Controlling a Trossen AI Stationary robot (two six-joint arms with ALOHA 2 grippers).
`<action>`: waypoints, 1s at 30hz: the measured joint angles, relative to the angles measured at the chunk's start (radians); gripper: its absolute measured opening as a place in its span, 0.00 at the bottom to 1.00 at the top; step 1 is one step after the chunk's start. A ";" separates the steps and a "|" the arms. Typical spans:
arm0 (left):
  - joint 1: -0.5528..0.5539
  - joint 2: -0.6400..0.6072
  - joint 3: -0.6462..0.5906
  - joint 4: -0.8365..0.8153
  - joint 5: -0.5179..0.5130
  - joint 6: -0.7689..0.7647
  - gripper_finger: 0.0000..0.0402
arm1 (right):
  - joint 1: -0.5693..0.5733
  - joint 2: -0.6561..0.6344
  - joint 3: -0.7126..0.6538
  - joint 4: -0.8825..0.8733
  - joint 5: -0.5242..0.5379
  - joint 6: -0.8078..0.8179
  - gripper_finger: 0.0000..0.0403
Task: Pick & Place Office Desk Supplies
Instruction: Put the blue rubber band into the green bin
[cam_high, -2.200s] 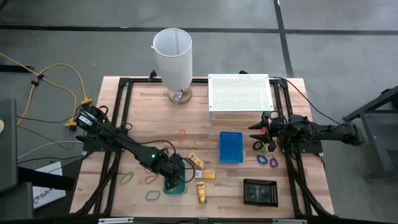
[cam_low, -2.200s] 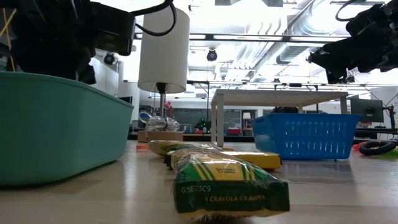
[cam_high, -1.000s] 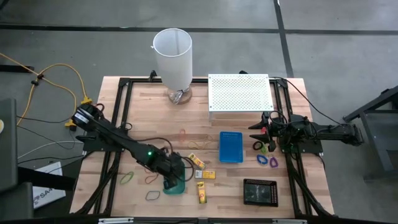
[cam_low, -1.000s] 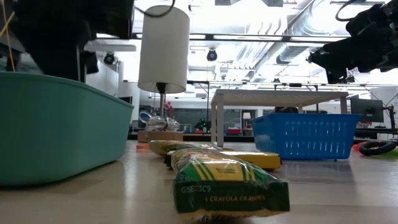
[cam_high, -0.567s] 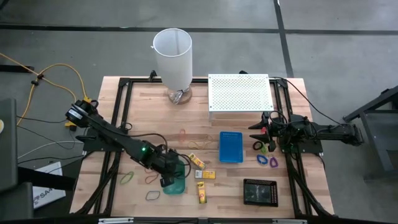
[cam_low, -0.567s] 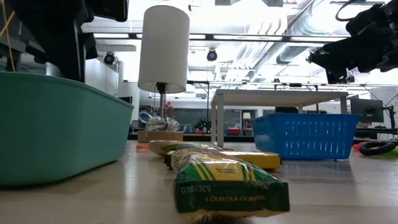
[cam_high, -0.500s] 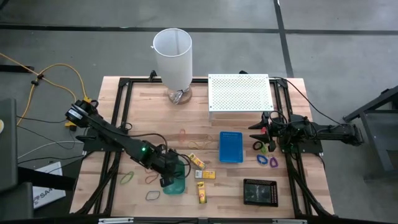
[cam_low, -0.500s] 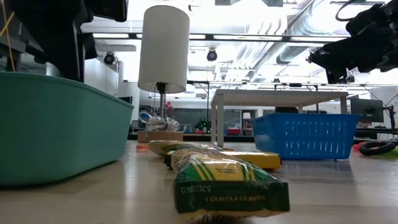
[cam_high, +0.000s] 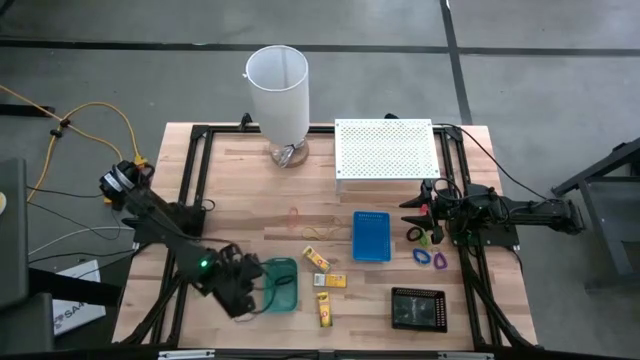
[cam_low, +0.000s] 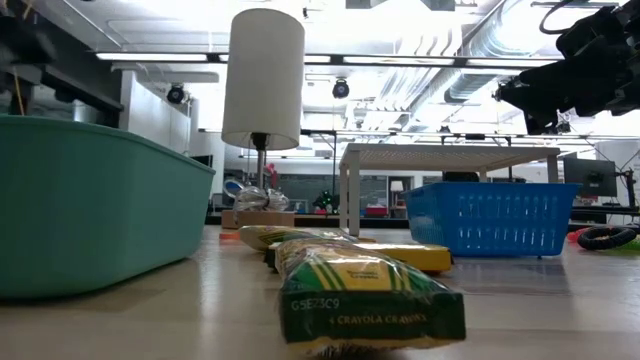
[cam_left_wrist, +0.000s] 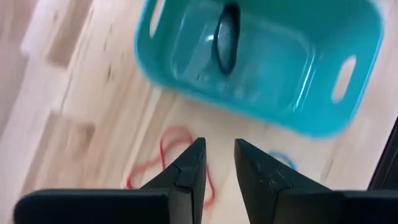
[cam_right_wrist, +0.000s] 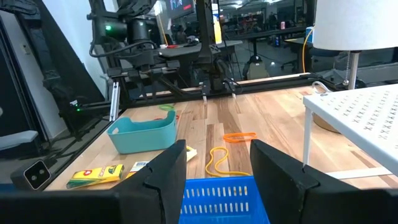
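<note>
Red rubber band (cam_left_wrist: 163, 163) lying under my left gripper (cam_left_wrist: 217, 163), fingers narrowly parted, gripping nothing; dark loop, probably band (cam_left_wrist: 226, 38), sitting in teal tray (cam_left_wrist: 311, 115). Right gripper (cam_right_wrist: 217, 163) waiting open.

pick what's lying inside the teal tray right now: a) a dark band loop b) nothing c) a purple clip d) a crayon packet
a: the left wrist view shows a dark band loop lying on the floor of the teal tray, with no packet or clip beside it.

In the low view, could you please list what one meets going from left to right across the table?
Teal tray → white cylinder → crayon packet → white perforated stand → blue basket → black loop.
</note>
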 joint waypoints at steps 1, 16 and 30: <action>-0.019 0.000 0.000 -0.012 -0.001 -0.031 0.20 | 0.000 0.000 0.000 0.000 0.000 0.000 0.41; -0.126 0.033 -0.001 -0.038 -0.029 -0.196 0.20 | 0.000 0.000 0.000 0.000 0.000 0.000 0.41; -0.138 0.167 -0.001 0.158 0.018 -0.174 0.20 | 0.000 0.000 0.000 0.000 0.000 0.000 0.41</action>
